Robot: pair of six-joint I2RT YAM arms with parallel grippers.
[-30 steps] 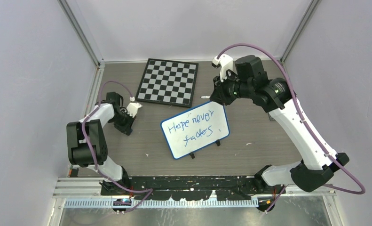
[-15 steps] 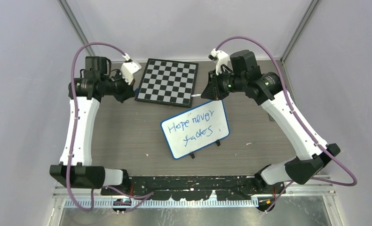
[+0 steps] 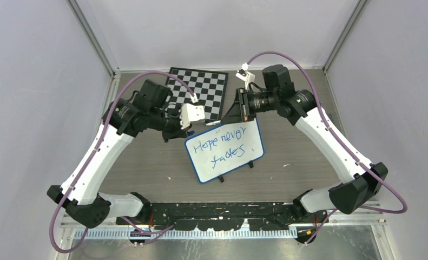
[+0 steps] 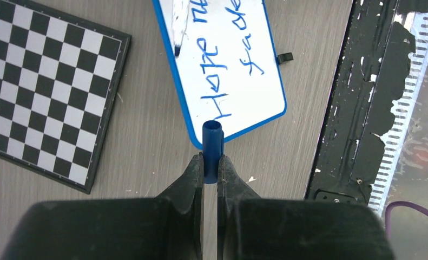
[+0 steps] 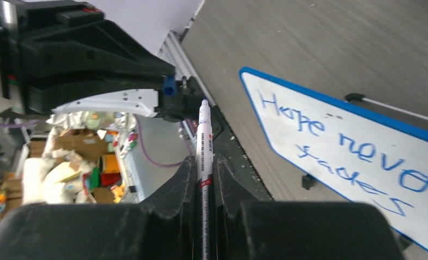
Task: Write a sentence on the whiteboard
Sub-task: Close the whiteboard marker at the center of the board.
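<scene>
While I watch from the overhead view, the whiteboard (image 3: 230,162) stands propped up and askew on the grey table (image 3: 146,162), blue rim all round, two small black feet showing along its near edge. The sentence (image 3: 222,145) sits on it in blue marker, two lines, "Hope never" over "fades", and I can read it from both wrist cameras too. My left gripper (image 3: 173,134) hangs just beside the whiteboard's corner where "Hope" begins. On the left wrist view that gripper (image 4: 211,162) is pinched tight on a blue cap (image 4: 212,142), open end pointing out past the fingertips and lined up over the whiteboard's rounded corner (image 4: 198,142). My right gripper (image 3: 234,111) is over the whiteboard's far edge, fingers pointing across toward the left one. Its own camera shows the right gripper (image 5: 203,168) clamped on a white marker (image 5: 203,138), barrel running straight out between the fingers. The marker's nose aims toward the blue cap (image 5: 169,85), which shows just up and left of it, close but with a gap between them. From the left wrist I also catch the marker's dark tip (image 4: 177,50) above the whiteboard's rim, near the top of "Hope". A black-and-white chessboard (image 3: 209,89) lies on the table beyond the whiteboard's far edge, apart from it.
</scene>
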